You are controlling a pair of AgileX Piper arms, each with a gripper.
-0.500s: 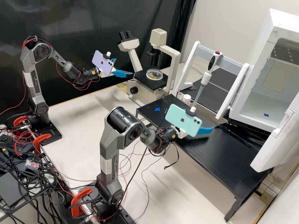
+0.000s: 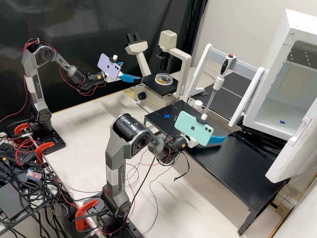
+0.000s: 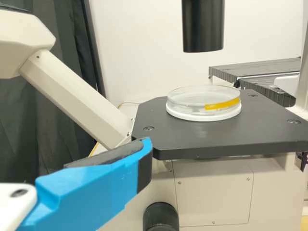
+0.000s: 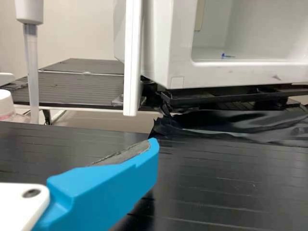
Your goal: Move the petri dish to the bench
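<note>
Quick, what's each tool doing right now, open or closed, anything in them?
Left tool: open, empty, fingers apart.
Right tool: open, empty, nothing against its visible finger's pad.

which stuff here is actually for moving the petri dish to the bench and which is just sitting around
For the job:
petri dish, on the microscope stage
black bench
blue cross, possibly the target

Just there:
pipette
white-capped bottle
open white cabinet
tangled cables

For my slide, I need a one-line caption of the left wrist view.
Petri dish with a yellow strip, resting on the black stage of a microscope.
</note>
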